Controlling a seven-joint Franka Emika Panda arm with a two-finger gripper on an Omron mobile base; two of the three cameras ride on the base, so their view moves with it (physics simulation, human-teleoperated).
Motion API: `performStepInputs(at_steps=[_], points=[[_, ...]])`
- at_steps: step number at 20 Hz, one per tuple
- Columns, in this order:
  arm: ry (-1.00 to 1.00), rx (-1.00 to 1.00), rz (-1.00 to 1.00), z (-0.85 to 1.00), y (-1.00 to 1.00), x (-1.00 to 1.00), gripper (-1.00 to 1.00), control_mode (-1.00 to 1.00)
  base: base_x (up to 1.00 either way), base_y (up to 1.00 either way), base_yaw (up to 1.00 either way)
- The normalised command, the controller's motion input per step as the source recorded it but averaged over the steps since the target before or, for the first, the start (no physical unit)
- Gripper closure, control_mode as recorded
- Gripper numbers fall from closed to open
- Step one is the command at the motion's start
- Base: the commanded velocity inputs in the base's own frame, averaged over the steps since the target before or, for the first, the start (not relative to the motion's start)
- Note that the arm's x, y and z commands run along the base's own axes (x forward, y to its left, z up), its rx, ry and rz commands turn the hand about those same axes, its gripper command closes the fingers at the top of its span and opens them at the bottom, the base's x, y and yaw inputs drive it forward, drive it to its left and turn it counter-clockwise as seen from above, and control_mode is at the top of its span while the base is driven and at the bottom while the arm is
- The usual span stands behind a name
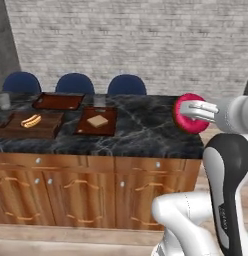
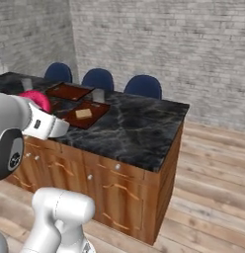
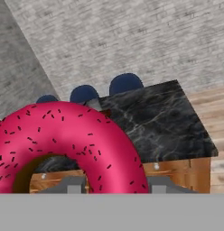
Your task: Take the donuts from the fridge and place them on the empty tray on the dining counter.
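The red-pink donut is up in the air, clamped in the tool, and it hangs in front of the worktop, not yet over the marble. In the hand view the donut looms huge, icing and dark sprinkles facing the lens, with a finger on either side of its ring at the bottom edge, so the tool is gripping it, jaws held partway apart by the ring between them. In the right base view the donut peeks out behind the white wrist.

So this is the carry leg: one donut is in hand and on its way to the drop. The target, the empty tray, sits at the far left of the worktop, towards the back edge in front of the blue chairs. Between the donut and it lies the tray with the tan square, and nearer the front left is the wooden tray with the hot dog. A small glass stands just behind the tan-square tray.

Next move, as I read it: a long sweep left across the marble, staying high enough to clear that glass and the nearer tray, then lower over the dark reddish tray and let go. From here the reach looks long, so the base may need to shift left.
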Motion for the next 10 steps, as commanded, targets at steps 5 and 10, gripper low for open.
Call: performStepInputs(at_steps=[5,10], points=[[0.00,0.00,0.00,0.00,0.00,0.00,1.00,1.00,0.67,0.45,-0.06],[0.00,0.00,0.00,0.00,0.00,0.00,1.00,1.00,0.81,0.31,0.12]])
